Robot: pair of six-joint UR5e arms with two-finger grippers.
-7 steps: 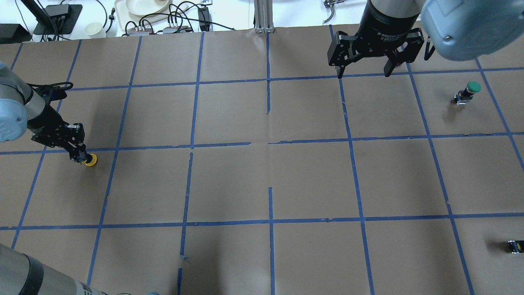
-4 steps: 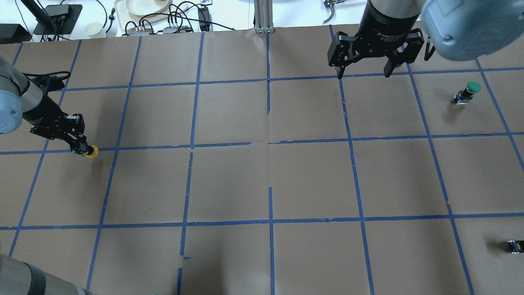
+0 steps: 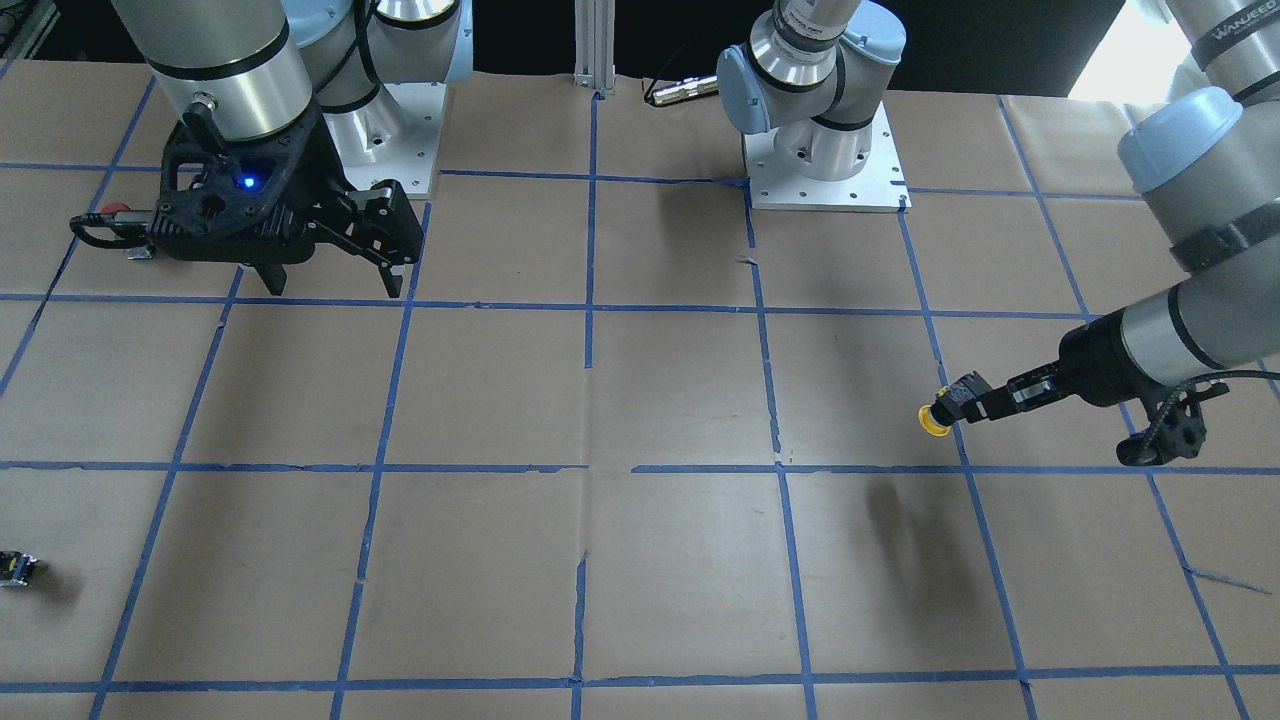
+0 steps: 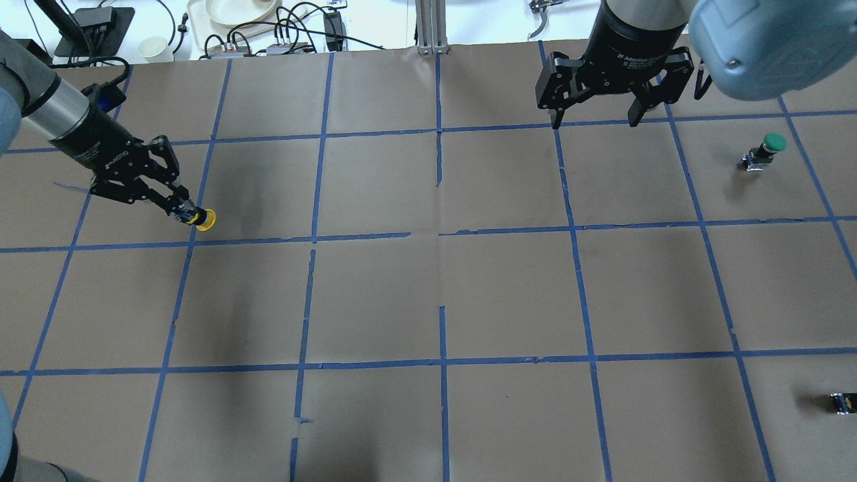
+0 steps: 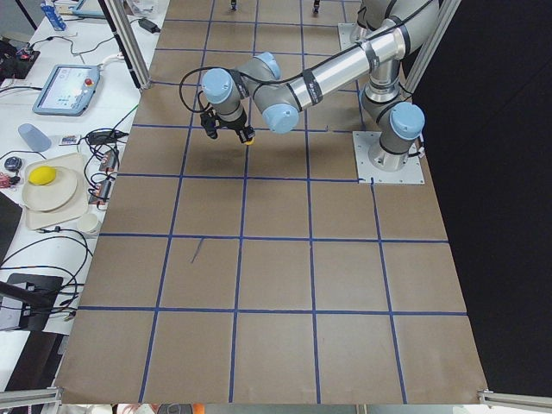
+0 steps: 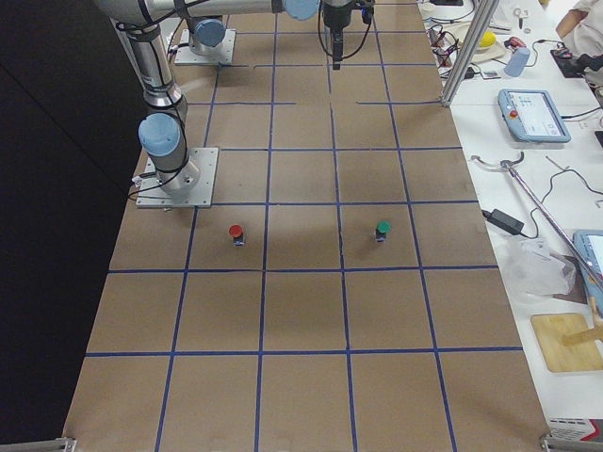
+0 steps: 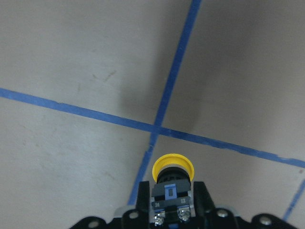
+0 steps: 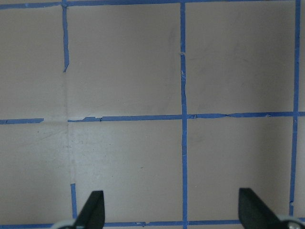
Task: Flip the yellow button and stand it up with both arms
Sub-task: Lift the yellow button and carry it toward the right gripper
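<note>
Grip of left pincer (image 4: 184,213) on yellow button (image 4: 205,219), moved inward, right pincer (image 4: 593,122) spread.

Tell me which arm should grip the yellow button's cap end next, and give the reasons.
Right. The right pincer is open and empty over the table. The left pincer is shut on the body of the yellow button, held off the table with its cap sticking out free.

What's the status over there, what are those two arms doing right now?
Left pincer shut on small yellow-capped black push-button, held off the table, cap sideways. Right pincer open, empty. Nothing between them.
</note>
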